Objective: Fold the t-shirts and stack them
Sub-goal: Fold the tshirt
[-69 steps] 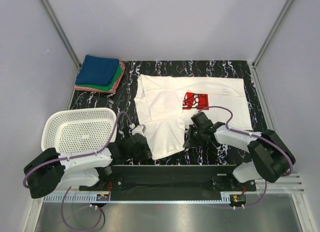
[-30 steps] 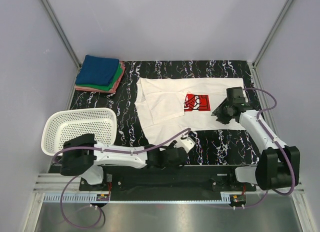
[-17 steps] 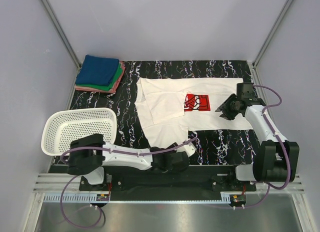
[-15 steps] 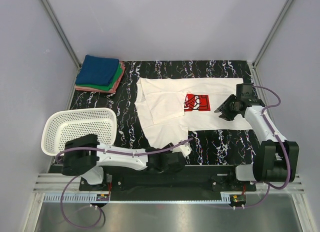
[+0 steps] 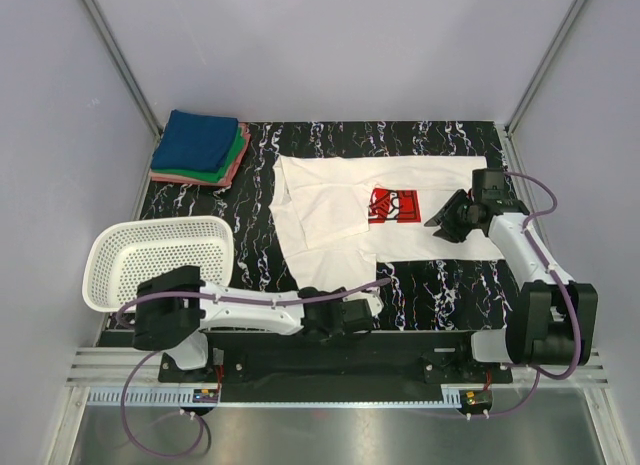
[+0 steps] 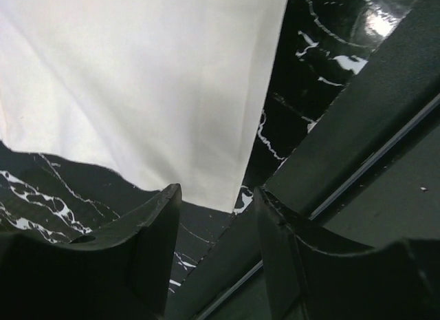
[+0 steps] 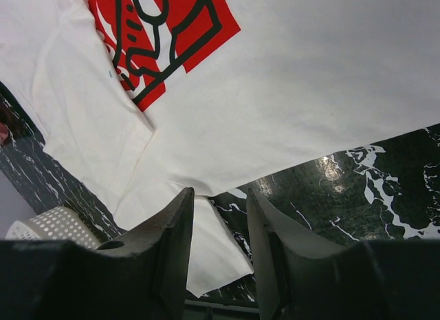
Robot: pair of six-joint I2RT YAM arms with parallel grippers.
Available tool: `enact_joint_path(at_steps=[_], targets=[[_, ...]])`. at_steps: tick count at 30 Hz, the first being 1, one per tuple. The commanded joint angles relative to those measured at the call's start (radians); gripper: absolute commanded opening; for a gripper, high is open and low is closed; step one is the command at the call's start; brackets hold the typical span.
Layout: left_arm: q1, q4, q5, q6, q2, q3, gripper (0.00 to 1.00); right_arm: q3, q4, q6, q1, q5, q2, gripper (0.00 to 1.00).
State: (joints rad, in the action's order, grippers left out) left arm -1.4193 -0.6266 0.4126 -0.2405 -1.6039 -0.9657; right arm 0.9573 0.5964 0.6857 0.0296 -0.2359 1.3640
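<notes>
White t-shirt (image 5: 440, 185): we see left gripper (image 6: 217, 196), right gripper (image 7: 218, 196) both parted, empty, over near edge. We should pinch edge corners level, avoid wrinkles.

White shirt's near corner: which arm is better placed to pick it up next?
Left, probably. The left pincer, jaws open, frames the near corner of the white shirt. The right pincer hangs open over the shirt's right side, beyond the red print.
</notes>
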Motion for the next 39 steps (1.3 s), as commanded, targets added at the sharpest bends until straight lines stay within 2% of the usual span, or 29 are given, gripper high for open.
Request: enact_joint_path(at_steps=[1,7,15,20,24,27,39], targets=[[0.003,-0.010,-0.070,0.102,-0.048,-0.091,0.51,0.049,-0.032,-0.018,0.004,-0.037,-0.042,0.43],[0.010,0.074,-0.103,0.158,-0.102,-0.136,0.51,0.051,-0.037,-0.054,0.006,-0.034,-0.039,0.43],[0.022,-0.064,-0.184,0.182,-0.071,-0.136,0.52,0.034,-0.058,-0.064,0.030,-0.065,-0.040,0.43],[0.025,-0.113,-0.146,0.296,-0.045,-0.114,0.49,0.034,-0.063,-0.061,0.035,-0.097,-0.051,0.43],[0.083,-0.142,-0.120,0.363,-0.044,-0.128,0.48,0.034,-0.063,-0.077,0.036,-0.105,-0.055,0.44],[0.118,-0.165,-0.159,0.401,-0.057,-0.128,0.48,0.035,-0.061,-0.087,0.039,-0.112,-0.052,0.43],[0.117,-0.183,-0.294,0.415,-0.090,-0.165,0.47,0.028,-0.079,-0.092,0.052,-0.120,-0.028,0.44]])
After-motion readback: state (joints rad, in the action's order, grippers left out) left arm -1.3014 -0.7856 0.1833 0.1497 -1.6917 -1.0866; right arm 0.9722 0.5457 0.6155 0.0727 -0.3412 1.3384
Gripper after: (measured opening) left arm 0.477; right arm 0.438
